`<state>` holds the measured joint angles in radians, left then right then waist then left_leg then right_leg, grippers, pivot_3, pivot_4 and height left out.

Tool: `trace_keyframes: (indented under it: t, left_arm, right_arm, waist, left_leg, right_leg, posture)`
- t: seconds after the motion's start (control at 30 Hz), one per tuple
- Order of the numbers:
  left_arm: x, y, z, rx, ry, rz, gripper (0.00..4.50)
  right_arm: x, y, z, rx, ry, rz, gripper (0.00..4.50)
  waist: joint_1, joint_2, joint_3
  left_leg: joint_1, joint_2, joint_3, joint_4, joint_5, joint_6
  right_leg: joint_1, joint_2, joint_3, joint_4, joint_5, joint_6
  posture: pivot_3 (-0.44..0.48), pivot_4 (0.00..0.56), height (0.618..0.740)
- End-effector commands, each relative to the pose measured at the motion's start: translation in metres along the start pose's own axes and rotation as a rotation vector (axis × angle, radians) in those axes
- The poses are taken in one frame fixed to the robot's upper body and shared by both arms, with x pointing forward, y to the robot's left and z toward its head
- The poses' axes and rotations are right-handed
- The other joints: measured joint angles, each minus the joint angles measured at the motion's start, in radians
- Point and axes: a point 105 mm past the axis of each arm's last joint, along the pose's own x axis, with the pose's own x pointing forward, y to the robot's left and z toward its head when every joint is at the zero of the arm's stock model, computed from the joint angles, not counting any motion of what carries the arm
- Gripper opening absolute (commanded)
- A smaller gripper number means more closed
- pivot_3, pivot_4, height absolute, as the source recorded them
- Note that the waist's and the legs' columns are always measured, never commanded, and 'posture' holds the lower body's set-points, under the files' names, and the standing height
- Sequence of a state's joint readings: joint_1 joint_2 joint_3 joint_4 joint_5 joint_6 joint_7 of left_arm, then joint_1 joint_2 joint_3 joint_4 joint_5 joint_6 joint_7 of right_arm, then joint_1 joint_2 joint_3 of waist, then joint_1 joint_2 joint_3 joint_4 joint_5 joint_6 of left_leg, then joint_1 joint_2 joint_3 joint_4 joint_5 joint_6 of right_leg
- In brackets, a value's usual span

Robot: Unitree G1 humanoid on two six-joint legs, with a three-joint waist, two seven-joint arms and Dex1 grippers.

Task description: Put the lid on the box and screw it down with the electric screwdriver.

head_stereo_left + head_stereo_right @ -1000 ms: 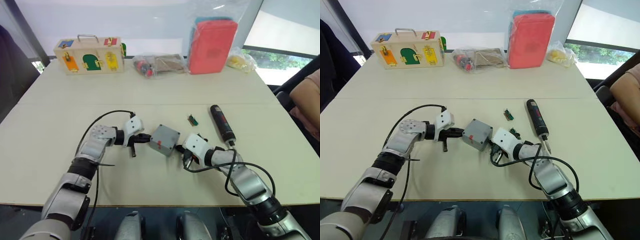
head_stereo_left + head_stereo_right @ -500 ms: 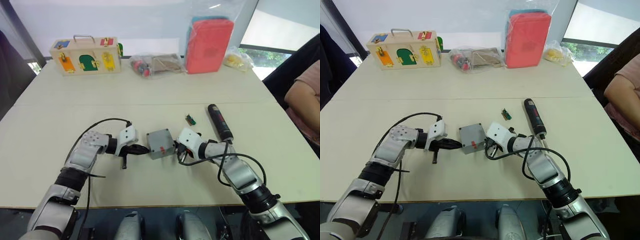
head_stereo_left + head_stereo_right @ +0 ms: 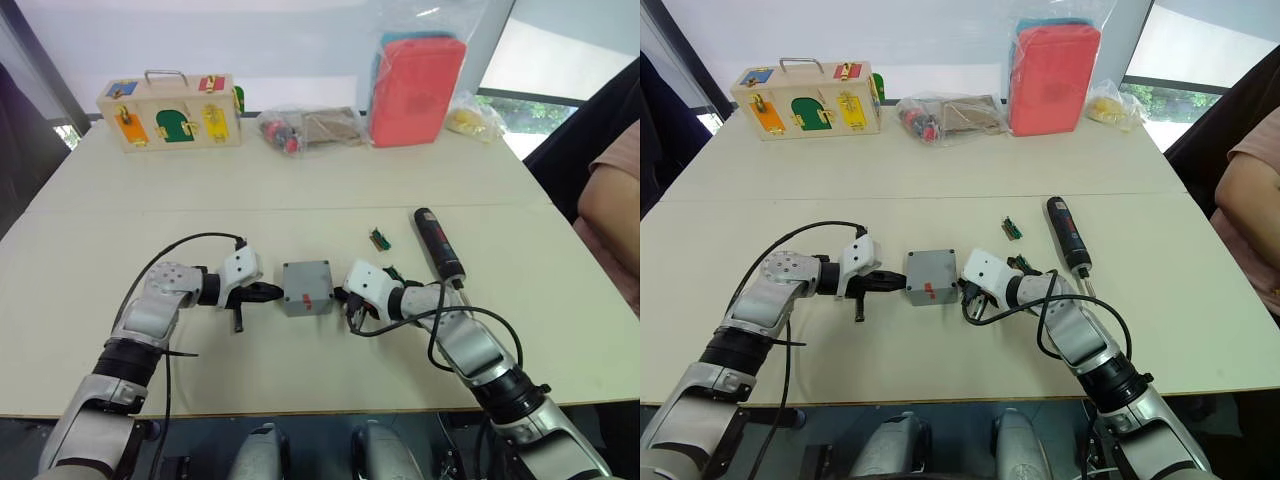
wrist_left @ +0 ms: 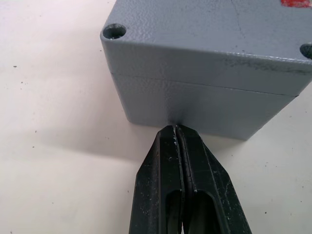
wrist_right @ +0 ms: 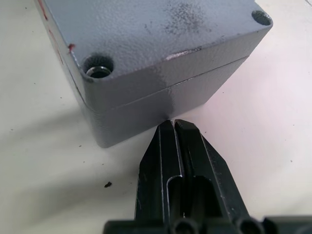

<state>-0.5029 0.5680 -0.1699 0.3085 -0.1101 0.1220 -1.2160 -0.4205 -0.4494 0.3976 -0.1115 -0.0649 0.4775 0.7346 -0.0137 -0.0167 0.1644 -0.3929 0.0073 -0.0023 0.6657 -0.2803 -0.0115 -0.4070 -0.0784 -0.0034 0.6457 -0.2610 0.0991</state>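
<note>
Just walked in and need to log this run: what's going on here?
The lid already sits on the box in the middle of the table. The left gripper and right gripper press against opposite sides of the box, jaws shut, squaring it up rather than grasping it. The screwdriver lies untouched beyond the right arm, so no screwing has begun.
</note>
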Motion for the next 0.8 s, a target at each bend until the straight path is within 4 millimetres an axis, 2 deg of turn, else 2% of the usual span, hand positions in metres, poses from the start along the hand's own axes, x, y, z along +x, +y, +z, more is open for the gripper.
trace_keyframes:
  t: [0.03,0.1,0.17,0.23,0.33,0.37,0.4,0.5,0.6,0.63,0.67,0.77,0.8]
  left_arm:
    - [-0.01,0.0,0.012,0.039,-0.034,0.009,0.0]
    - [-0.021,-0.002,0.011,0.038,-0.022,0.007,0.0]
    - [-0.035,-0.003,0.012,0.028,-0.008,0.016,0.0]
    - [-0.045,-0.007,0.017,0.031,-0.006,0.017,0.0]
    - [-0.056,-0.011,0.027,0.028,-0.016,0.022,0.0]
    - [-0.064,-0.011,0.034,0.026,-0.029,0.037,0.0]
    - [-0.068,-0.013,0.04,0.025,-0.039,0.045,0.0]
    - [-0.082,-0.016,0.062,0.032,-0.076,0.068,0.0]
    - [-0.082,-0.023,0.08,0.052,-0.121,0.061,0.0]
    - [-0.08,-0.025,0.084,0.055,-0.133,0.057,0.0]
    - [-0.078,-0.026,0.088,0.056,-0.144,0.051,0.0]
    - [-0.07,-0.025,0.099,0.073,-0.181,0.047,0.0]
    - [-0.069,-0.025,0.102,0.076,-0.19,0.045,0.0]
  right_arm:
    - [-0.006,-0.006,0.007,-0.023,-0.005,-0.017,0.03]
    - [-0.018,-0.013,0.005,0.039,0.007,-0.05,0.03]
    - [-0.031,-0.019,0.021,0.119,-0.067,-0.085,0.03]
    - [-0.045,-0.022,0.029,0.134,-0.107,-0.106,0.03]
    - [-0.062,-0.023,0.032,0.132,-0.109,-0.115,0.03]
    - [-0.071,-0.027,0.035,0.15,-0.118,-0.132,0.41]
    - [-0.078,-0.029,0.036,0.165,-0.123,-0.144,0.54]
    - [-0.102,-0.043,0.031,0.182,-0.099,-0.216,1.68]
    - [-0.116,-0.057,0.012,0.265,-0.061,-0.293,3.01]
    - [-0.118,-0.059,0.008,0.289,-0.052,-0.304,3.2]
    - [-0.12,-0.06,0.004,0.312,-0.044,-0.307,3.78]
    - [-0.118,-0.058,-0.012,0.411,-0.032,-0.29,4.48]
    - [-0.115,-0.057,-0.015,0.428,-0.03,-0.286,4.48]
  waist:
    - [0.0,0.0,0.0]
    - [0.0,0.001,0.0]
    - [0.001,0.001,0.001]
    - [0.001,0.001,0.002]
    - [0.004,0.002,0.003]
    - [0.005,0.002,0.003]
    - [0.004,0.001,0.003]
    - [0.004,0.001,0.006]
    - [0.003,0.001,0.006]
    - [0.003,0.001,0.006]
    - [0.003,0.001,0.006]
    - [0.003,0.001,0.006]
    - [0.003,0.001,0.006]
  left_leg:
    - [0.0,0.0,0.0,0.0,0.0,0.0]
    - [0.0,0.0,0.0,0.0,0.0,0.0]
    - [0.0,0.002,0.0,0.0,0.0,0.0]
    - [-0.001,0.003,0.0,0.0,0.0,0.0]
    - [-0.001,0.003,0.0,0.0,0.0,0.0]
    - [-0.001,0.003,0.0,0.0,0.0,0.0]
    - [-0.001,0.003,0.0,0.0,0.0,0.0]
    - [-0.002,0.003,0.0,0.0,0.0,0.0]
    - [-0.002,0.003,0.0,0.0,0.0,0.0]
    - [-0.001,0.003,0.0,0.0,0.0,0.0]
    - [-0.001,0.003,0.0,0.0,0.0,0.0]
    - [-0.001,0.003,0.0,0.0,0.0,0.0]
    - [-0.001,0.003,0.0,0.0,0.0,0.0]
  right_leg:
    - [0.0,0.0,0.0,0.0,0.0,0.0]
    - [0.0,0.0,0.0,0.0,0.0,0.0]
    - [0.0,0.0,0.0,0.0,0.0,0.0]
    - [-0.001,0.0,0.0,0.0,0.0,0.0]
    - [-0.001,-0.001,0.0,0.0,0.0,0.0]
    - [-0.001,-0.001,0.0,0.0,0.0,0.0]
    - [-0.001,-0.001,0.0,-0.001,0.0,0.0]
    - [-0.001,-0.002,0.0,-0.001,0.0,0.0]
    - [-0.001,-0.002,0.0,-0.001,0.0,0.0]
    - [-0.001,-0.001,0.0,-0.001,0.0,0.0]
    - [-0.001,-0.001,0.0,-0.001,0.0,0.0]
    - [-0.001,-0.001,0.0,-0.001,0.0,0.0]
    - [-0.001,-0.001,0.0,-0.001,0.0,0.0]
  posture:
    - [0.0,0.15,0.73]
    - [0.0,0.15,0.73]
    - [0.0,0.15,0.73]
    - [0.0,0.15,0.73]
    - [0.0,0.15,0.73]
    - [0.0,0.15,0.73]
    - [0.0,0.15,0.73]
    - [0.0,0.15,0.73]
    - [0.0,0.15,0.73]
    - [0.0,0.15,0.73]
    - [0.0,0.15,0.73]
    - [0.0,0.15,0.73]
    - [0.0,0.15,0.73]
